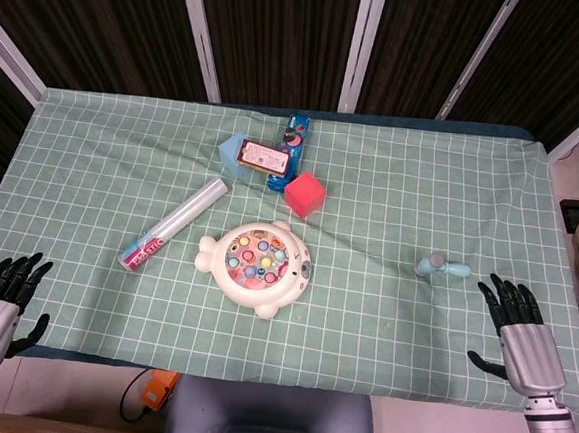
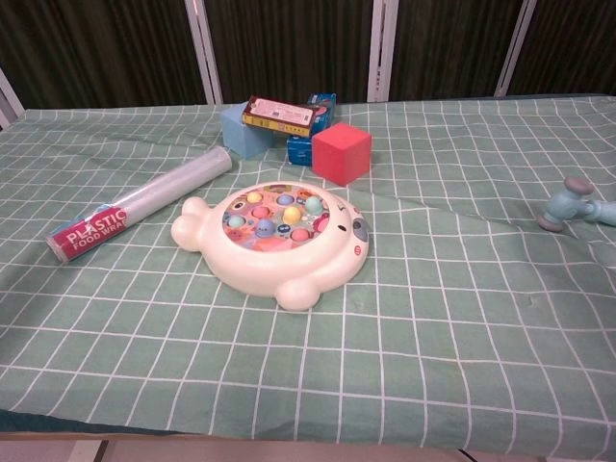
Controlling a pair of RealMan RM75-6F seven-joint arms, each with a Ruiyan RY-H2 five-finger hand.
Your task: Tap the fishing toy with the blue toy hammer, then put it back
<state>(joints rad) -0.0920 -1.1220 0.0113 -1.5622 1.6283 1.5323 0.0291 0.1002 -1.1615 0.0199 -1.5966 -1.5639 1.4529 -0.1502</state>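
A: Where does the blue toy hammer (image 1: pixel 441 267) lie?

B: Flat on the checked cloth (image 1: pixel 103 162) at the right of the desk, head toward the middle, handle pointing right. Just beyond the fingertips of the right hand (image 1: pixel 517 333). Not touched. Likely parked there so that arm has the short reach.

A: State of that hand?

B: Fingers spread and extended, thumb out to the side, holding nothing. It hovers above the near right edge of the desk, fingers forward as far as the head view shows. Reads as a ready pose.

A: The other one?

B: Left hand (image 1: pixel 0 306) hovers at the near left corner, dark fingers apart, empty. Well apart from everything. Probably not needed for this job. Neither hand shows in the chest view.

A: And the fishing toy (image 1: pixel 254 265)?

B: Centre of the desk, near side, a cream whale-shaped body with coloured fish in its round top. Open space between it and the hammer, so a swing from the right should meet no obstacle.

A: Clutter?

B: Plastic wrap roll (image 1: pixel 172 223) lies diagonal to the left of the toy. Red cube (image 1: pixel 305 194) just beyond it, with a light blue block (image 1: pixel 232 156) and a flat orange-edged box (image 1: pixel 264 159) propped on it farther back. All on the far or left side, off the hammer's path.

A: Progress?

B: Judged as not begun; the grasp comes first.
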